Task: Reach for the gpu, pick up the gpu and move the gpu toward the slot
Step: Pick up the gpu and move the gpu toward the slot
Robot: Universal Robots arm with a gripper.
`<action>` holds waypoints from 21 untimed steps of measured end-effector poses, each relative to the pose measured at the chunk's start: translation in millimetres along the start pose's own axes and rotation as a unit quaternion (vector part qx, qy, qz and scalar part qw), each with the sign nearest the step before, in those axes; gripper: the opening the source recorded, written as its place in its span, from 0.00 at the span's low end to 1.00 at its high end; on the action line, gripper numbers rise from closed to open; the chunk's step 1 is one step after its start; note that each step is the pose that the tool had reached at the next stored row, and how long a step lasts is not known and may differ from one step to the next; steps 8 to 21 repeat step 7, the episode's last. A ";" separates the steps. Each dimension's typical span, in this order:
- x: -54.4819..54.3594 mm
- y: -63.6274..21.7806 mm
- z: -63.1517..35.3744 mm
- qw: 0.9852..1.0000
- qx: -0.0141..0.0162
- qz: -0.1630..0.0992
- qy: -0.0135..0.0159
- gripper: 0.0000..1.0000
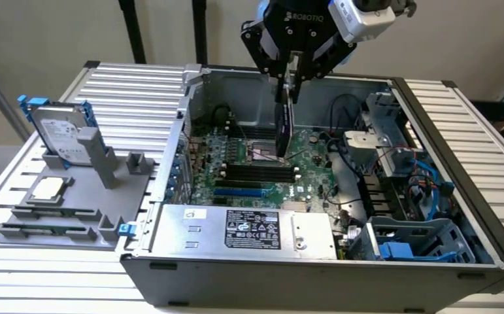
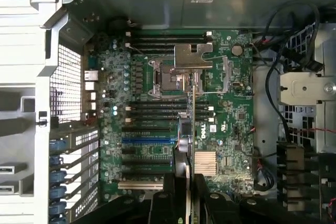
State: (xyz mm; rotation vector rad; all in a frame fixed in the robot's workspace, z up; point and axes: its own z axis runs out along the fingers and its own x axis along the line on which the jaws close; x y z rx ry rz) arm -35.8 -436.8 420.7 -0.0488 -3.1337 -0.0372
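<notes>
One arm points straight down over the open computer case [image 1: 321,268]. Its gripper [image 1: 288,82] has its jaws closed on the gpu [image 1: 284,124], which hangs on its edge above the green board [image 1: 308,167] inside.

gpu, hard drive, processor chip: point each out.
gpu [image 1: 284,124]: exterior view, dark card edge below the pincer.
hard drive [image 1: 58,134]: exterior view, silver face.
processor chip [image 1: 48,188]: exterior view, top face.

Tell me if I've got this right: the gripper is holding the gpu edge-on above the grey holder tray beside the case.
Not quite. The gripper does hold the gpu edge-on, but above the motherboard inside the open case, as the exterior view shows, not above the holder tray.
</notes>
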 end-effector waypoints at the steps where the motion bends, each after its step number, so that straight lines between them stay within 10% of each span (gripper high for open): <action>1: 0.0 0.0 0.0 1.000 0.000 0.000 0.000 0.26; 21: 0.0 0.1 0.0 1.000 0.000 0.000 0.000 0.26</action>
